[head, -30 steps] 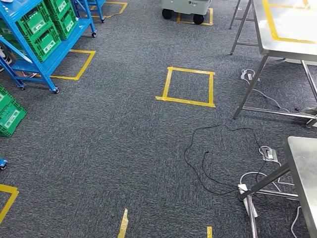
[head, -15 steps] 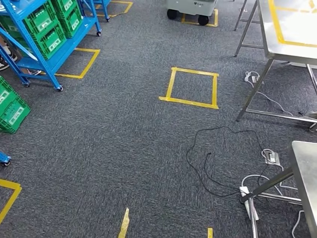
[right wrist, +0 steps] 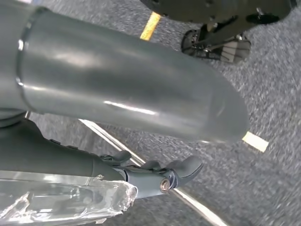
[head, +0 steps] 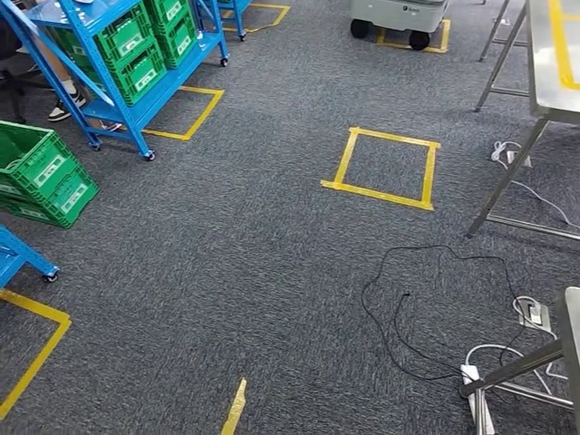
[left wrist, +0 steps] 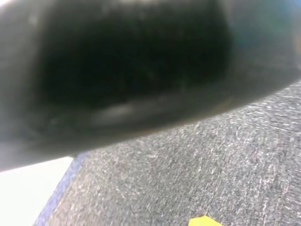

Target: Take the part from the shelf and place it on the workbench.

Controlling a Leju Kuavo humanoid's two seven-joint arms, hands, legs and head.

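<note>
The blue shelf (head: 140,91) stands on castors at the far left, with green crates (head: 133,54) on its lower levels; what they hold is too small to make out. The steel workbench (head: 550,63) juts in at the far right, marked with yellow tape. In the right wrist view my right hand (right wrist: 149,176) hangs over the carpet, its dark fingers (right wrist: 184,168) stretched out and its thick grey thumb (right wrist: 124,94) apart from them. A clear glossy piece (right wrist: 71,202) lies along the hand; I cannot tell what it is.
Two green crates (head: 44,172) are stacked on the floor at the left. A yellow tape square (head: 383,168) marks the carpet ahead. Black cable loops (head: 424,308) and a power strip lie by a second steel table (head: 571,317). A wheeled grey cart (head: 397,14) and a person's shoe (head: 62,111) lie beyond.
The camera has turned left: the whole floor scene has slid right, bringing more of the blue shelf and the floor crates into the picture. The workbench has moved toward the right edge.
</note>
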